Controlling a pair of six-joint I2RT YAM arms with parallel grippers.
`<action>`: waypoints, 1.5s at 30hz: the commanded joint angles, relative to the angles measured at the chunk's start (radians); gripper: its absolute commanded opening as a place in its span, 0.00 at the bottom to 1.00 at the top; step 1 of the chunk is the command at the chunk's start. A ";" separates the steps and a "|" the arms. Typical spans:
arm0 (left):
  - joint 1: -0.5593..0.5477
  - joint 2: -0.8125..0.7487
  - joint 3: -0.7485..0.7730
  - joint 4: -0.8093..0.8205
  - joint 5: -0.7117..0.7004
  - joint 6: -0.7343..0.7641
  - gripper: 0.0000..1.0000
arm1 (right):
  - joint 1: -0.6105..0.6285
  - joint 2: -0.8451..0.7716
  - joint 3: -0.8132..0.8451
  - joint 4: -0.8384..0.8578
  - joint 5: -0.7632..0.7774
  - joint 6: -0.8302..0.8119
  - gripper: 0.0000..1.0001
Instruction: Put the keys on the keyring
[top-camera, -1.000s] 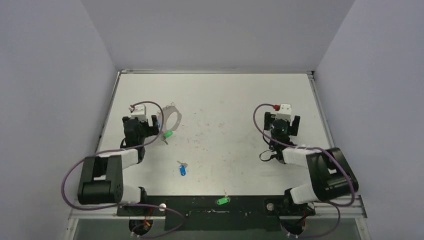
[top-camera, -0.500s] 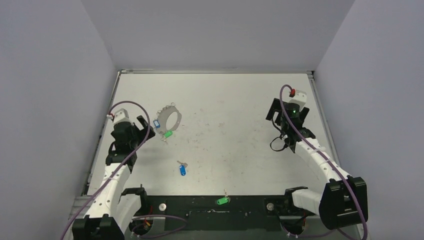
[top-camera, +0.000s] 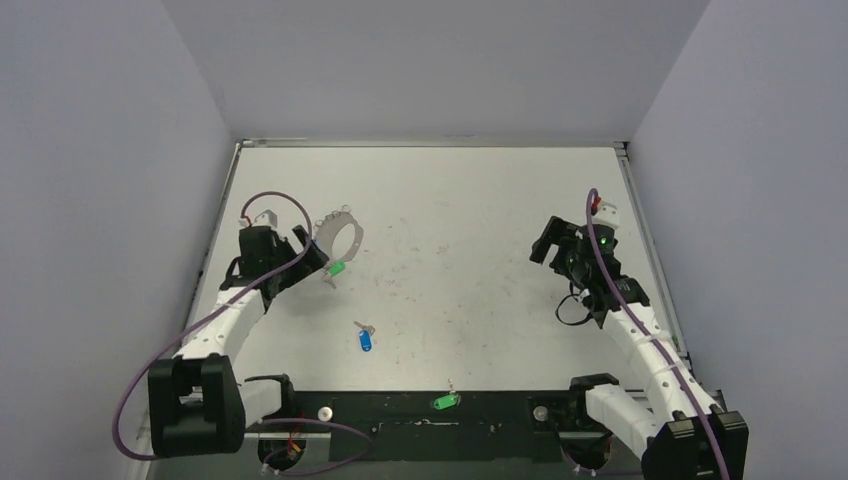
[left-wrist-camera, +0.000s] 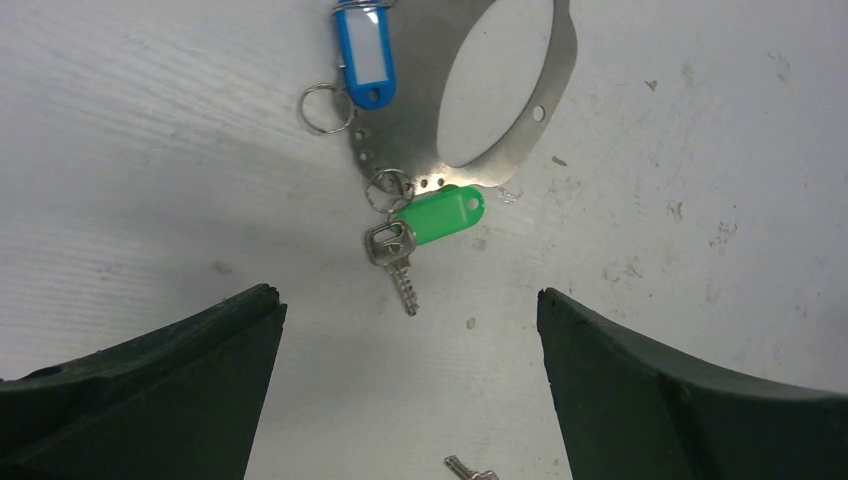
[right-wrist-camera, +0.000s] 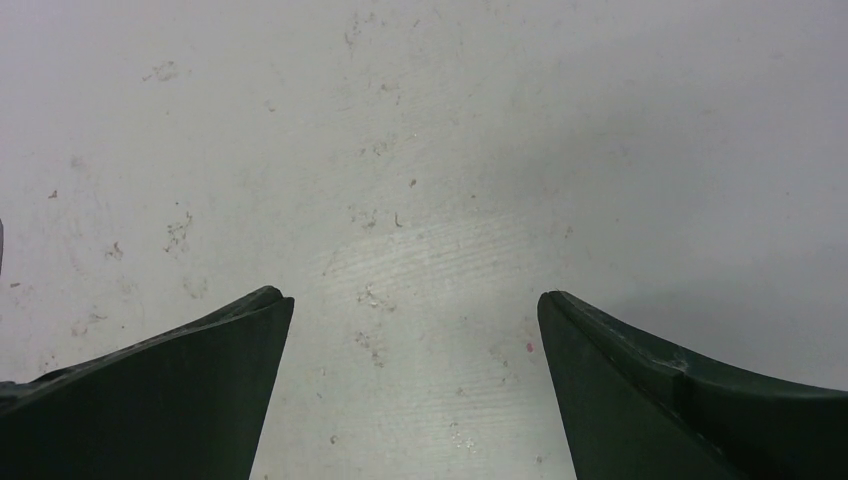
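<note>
The keyring, a wide thin silvery hoop, lies at the left of the table. A blue tag and a small empty ring hang on its rim. One green-headed key lies against the rim by a small ring. A blue-headed key lies loose at mid-table, and another green key rests on the black base strip. My left gripper hovers open just short of the green key. My right gripper is open over bare table on the right.
Grey walls enclose the white, scuffed table on three sides. The black mounting strip runs along the near edge between the arm bases. The tip of another key shows at the bottom of the left wrist view.
Both arms have unfolded from their tucked poses. The left gripper has swung to the keyring's near side, and the right one has risen and turned. No key has moved.
</note>
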 joint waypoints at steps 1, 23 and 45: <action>-0.065 0.125 0.147 0.095 0.103 0.066 0.97 | -0.010 -0.046 -0.034 -0.078 0.017 0.082 1.00; -0.354 1.027 0.914 -0.201 -0.190 0.310 0.74 | -0.009 -0.209 -0.148 -0.221 -0.202 0.080 1.00; -0.869 0.847 0.585 0.017 -0.056 -0.007 0.70 | -0.010 -0.196 -0.102 -0.180 -0.330 0.053 1.00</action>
